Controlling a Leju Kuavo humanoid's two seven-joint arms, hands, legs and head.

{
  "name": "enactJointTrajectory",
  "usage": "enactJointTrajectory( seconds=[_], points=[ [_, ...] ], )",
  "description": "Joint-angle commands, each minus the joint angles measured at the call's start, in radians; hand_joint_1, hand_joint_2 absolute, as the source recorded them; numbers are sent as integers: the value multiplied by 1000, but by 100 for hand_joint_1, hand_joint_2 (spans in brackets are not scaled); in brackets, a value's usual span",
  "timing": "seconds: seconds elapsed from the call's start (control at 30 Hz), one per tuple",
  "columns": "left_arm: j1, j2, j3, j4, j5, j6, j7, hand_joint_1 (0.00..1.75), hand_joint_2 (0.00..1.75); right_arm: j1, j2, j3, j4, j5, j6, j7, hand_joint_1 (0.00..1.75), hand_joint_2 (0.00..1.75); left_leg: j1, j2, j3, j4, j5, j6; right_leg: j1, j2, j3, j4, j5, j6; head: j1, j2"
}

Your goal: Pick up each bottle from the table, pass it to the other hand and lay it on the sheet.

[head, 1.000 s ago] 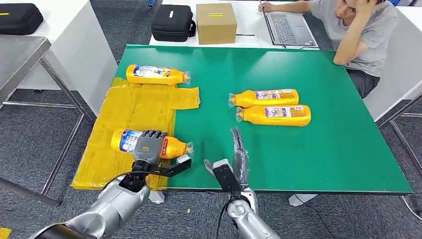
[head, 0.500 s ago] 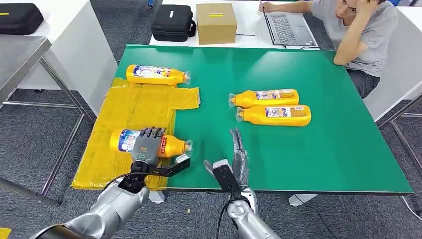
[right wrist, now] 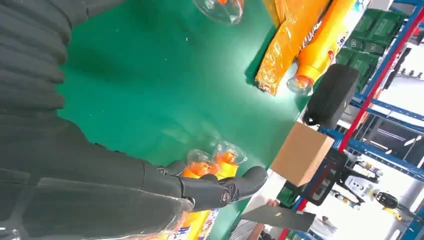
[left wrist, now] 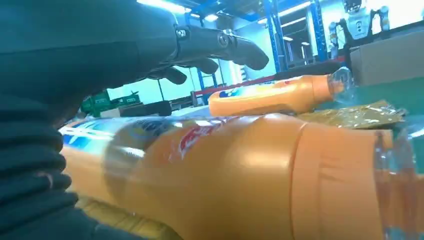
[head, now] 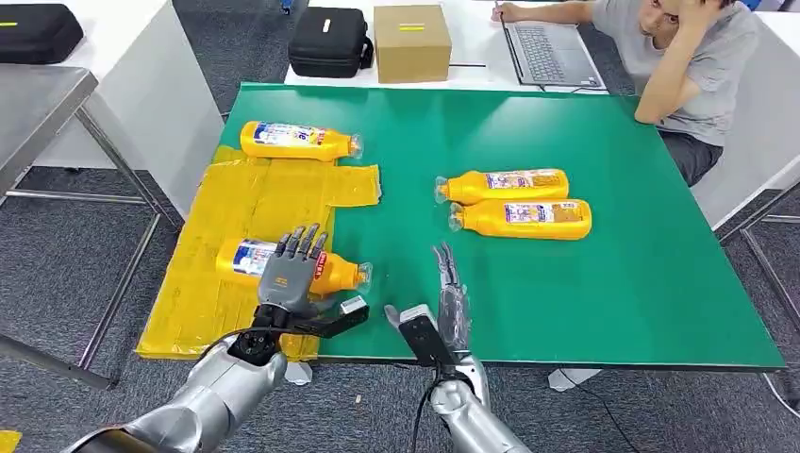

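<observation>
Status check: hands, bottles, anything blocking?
Both hands open. Two bottles on sheet; two on table. Nothing blocking.

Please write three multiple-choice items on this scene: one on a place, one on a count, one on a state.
1. Where does the near bottle lie?
A. on the yellow sheet
B. on the cardboard box
C. on the floor

2. How many bottles are on the green table?
A. two
B. four
C. six

3. How is the left hand?
A. clasped round the bottle
B. fingers spread above it
C. hanging by the floor

Answers: 1 A, the sheet shows under it; 2 B, two by the sheet, two side by side right; 3 B, the fingers are apart, lifted off the bottle.
</observation>
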Motion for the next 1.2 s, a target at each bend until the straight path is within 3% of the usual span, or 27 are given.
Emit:
enactJointTrajectory(
  seconds=[0.03,0.7,0.77,0.8,1.07,1.17,1.2],
  points=[
    [-19,0,-1,-1,-1,0,-19,0,0,-22,-17,-24,33,20,0,-1,0,175,0,0,2,0,-1,-1,1,-1,2,0,-1,-1,0,0],
    [-15,-15,-84,-71,-1,20,-44,0,0,-22,-14,-38,40,25,0,-1,0,175,0,1,2,0,-1,-1,1,0,2,0,-1,-1,0,0],
    [0,-19,-97,-103,7,-22,-87,0,0,-27,-15,-35,43,22,0,-1,0,175,1,0,2,0,-2,-1,1,-1,2,1,-2,-1,0,0],
    [19,-17,-100,-131,54,-97,-243,0,0,-26,-19,-29,37,15,0,-1,0,175,0,0,2,0,-1,-1,0,-1,1,0,-2,-1,0,0],
    [92,-7,-116,-262,47,-99,-264,0,0,0,-22,-65,15,33,0,-1,0,175,0,1,1,-1,-1,-1,0,-1,1,0,-1,-1,0,0],
    [116,-3,-99,-327,145,-61,-375,0,0,21,-20,-90,-27,47,0,-1,0,175,0,0,2,0,-2,-2,1,-1,2,0,-2,-1,0,0],
    [123,-3,-90,-336,179,-46,-404,0,175,33,-18,-113,-56,60,0,-1,0,175,0,0,1,0,-2,-1,0,-1,1,0,-2,-1,0,0]
  ],
)
